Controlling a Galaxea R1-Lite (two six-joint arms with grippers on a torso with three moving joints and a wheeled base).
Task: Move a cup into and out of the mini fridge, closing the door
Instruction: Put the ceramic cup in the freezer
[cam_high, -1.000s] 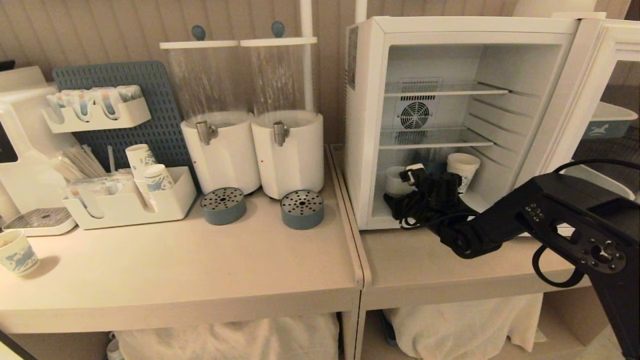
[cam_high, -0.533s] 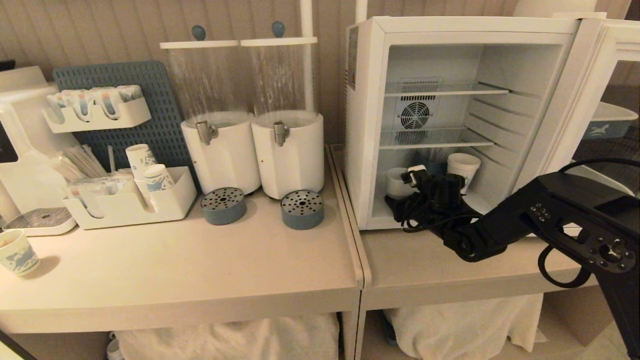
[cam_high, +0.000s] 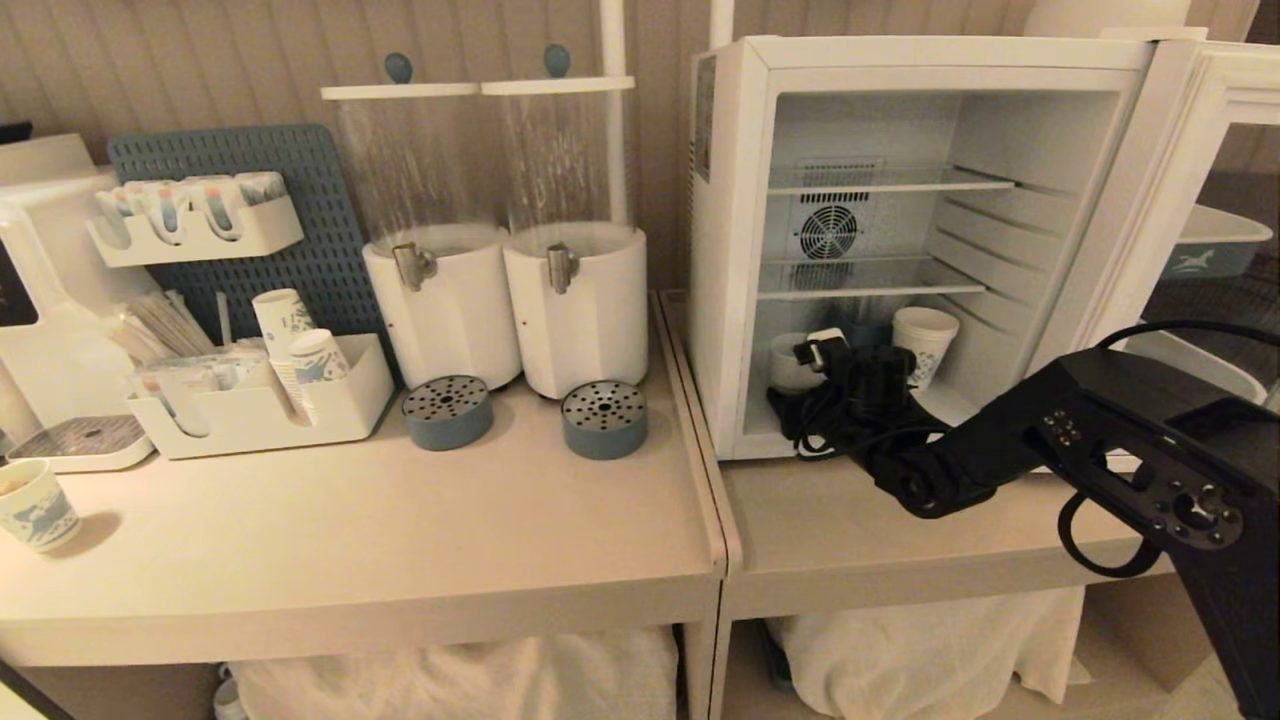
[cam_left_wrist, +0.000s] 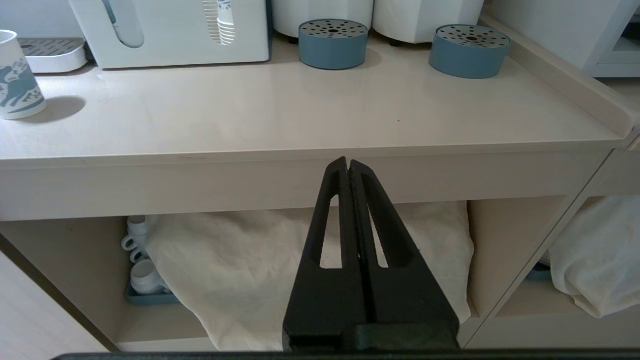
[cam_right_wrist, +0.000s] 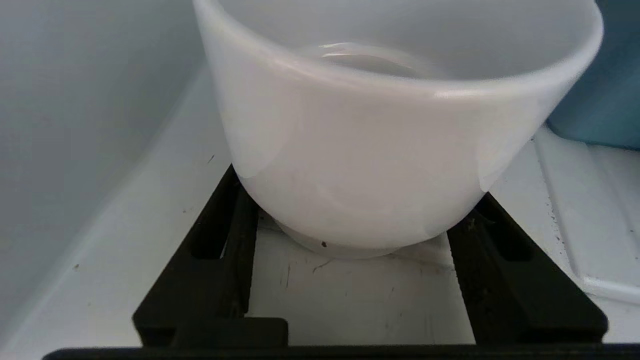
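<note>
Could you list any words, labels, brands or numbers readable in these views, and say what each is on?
None can be read.
The sticker on the mini fridge side: too blurred to read.
The paper cup: a blue picture print only, no letters legible.
The door: no lettering shows.

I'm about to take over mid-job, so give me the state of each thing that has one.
Mini fridge: open, cups on its floor.
Door: swung wide open to the right.
Cup: upright on the fridge floor, between the fingers.
Right end effector: inside the fridge, fingers astride the cup; grip unclear.
Left end effector: shut, empty, parked below the table edge.
</note>
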